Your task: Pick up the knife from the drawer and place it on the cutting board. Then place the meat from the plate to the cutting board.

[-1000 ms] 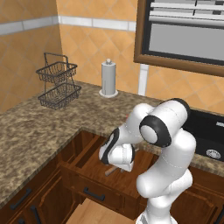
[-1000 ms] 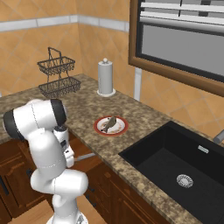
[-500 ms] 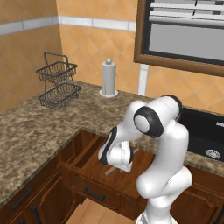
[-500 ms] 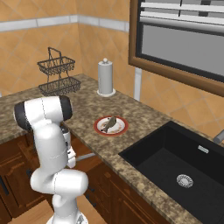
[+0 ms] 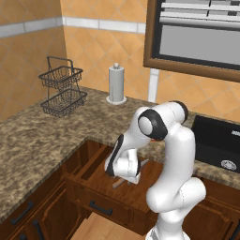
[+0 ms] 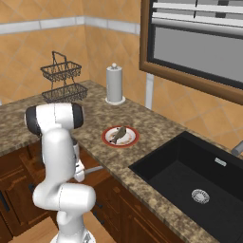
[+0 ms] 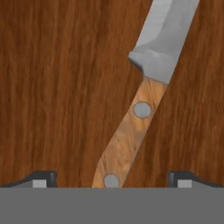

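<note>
Wood, stone and dull metal around the open drawer

The drawer (image 7: pixel 52 87) floor is reddish-brown wood with fine straight grain and a soft sheen. The knife (image 7: pixel 144 92) has a matt grey metal blade and a tan wooden handle with two metal rivets. The tabletop (image 5: pixel 33 140) is speckled brown stone, the plate (image 6: pixel 120 136) smooth white with a red rim, the sink (image 6: pixel 190 175) matt black.

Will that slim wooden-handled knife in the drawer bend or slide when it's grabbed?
The slim knife with grey metal blade and tan wooden handle probably stays stiff: riveted handle, solid blade. Lying flat on the smooth reddish-brown wooden drawer, it may skid or pivot if the open tool closes off-centre.
</note>
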Robot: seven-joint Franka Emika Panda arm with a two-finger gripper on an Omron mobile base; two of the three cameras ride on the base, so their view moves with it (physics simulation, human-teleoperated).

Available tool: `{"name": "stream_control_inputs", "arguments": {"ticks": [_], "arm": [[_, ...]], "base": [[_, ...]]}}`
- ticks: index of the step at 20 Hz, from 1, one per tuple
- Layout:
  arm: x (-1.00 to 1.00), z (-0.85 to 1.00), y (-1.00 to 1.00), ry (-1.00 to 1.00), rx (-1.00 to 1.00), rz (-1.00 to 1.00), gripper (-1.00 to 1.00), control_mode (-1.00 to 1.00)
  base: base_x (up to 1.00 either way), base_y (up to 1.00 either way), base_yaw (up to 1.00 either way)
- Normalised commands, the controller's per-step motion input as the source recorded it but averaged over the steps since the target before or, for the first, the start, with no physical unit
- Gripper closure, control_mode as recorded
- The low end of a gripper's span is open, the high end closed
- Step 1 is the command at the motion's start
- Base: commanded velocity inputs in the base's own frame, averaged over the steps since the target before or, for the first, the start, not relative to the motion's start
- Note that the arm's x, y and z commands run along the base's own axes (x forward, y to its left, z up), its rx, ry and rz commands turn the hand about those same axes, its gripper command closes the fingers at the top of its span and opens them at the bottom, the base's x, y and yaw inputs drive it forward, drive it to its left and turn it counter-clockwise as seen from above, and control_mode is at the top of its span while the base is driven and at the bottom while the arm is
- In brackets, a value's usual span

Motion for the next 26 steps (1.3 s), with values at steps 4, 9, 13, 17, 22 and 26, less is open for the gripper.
{"name": "stream_control_inputs", "arguments": {"ticks": [4, 9, 13, 17, 22, 26], "arm": [[0.16, -0.27, 0.07, 0.02, 0.00, 0.00, -1.00, -1.00], [0.06, -0.34, 0.27, 0.02, 0.00, 0.00, 1.00, -1.00], [-0.02, -0.31, 0.33, 0.01, 0.00, 0.00, 1.00, -1.00], [-0.13, -0.06, 0.29, 0.00, 0.00, 0.00, 1.00, -1.00], [-0.18, 0.14, 0.35, 0.00, 0.05, 0.00, 1.00, -1.00], [-0.01, 0.65, 0.32, 0.00, 0.13, 0.00, 1.00, -1.00]], "base": [[0.00, 0.00, 0.00], [0.00, 0.00, 0.00], [0.00, 0.00, 0.00], [0.00, 0.00, 0.00], [0.00, 0.00, 0.00], [0.00, 0.00, 0.00]]}}
